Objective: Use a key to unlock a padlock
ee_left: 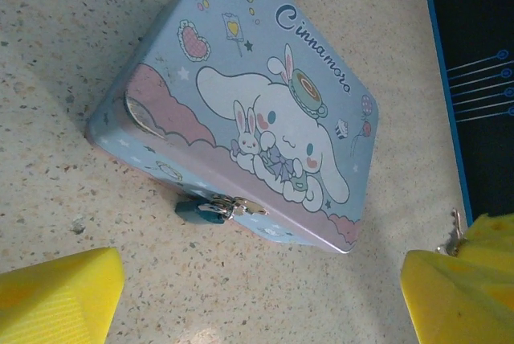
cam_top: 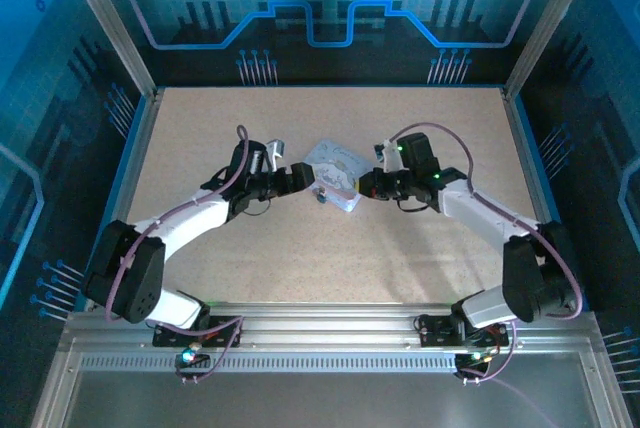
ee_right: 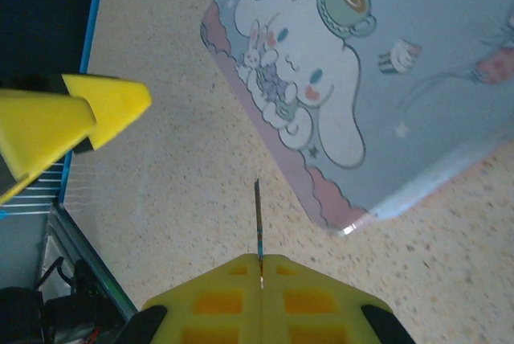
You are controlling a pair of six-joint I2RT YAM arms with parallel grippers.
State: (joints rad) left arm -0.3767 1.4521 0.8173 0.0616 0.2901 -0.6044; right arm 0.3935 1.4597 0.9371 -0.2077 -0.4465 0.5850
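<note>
Clamping key (ee_right: 258, 223), right end effector (ee_right: 260, 262) near tin box (ee_right: 418, 119) corner; left end effector (ee_left: 261, 268) apart, padlock (ee_left: 197, 211) ahead.

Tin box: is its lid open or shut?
Shut: the tin box has its lid flush, and the padlock hangs at its front edge.

Both arms reach inward; left tool (cam_top: 298, 178) gapes wide, right tool (cam_top: 366, 186) pinched tight (on the key (ee_right: 258, 223)).
</note>
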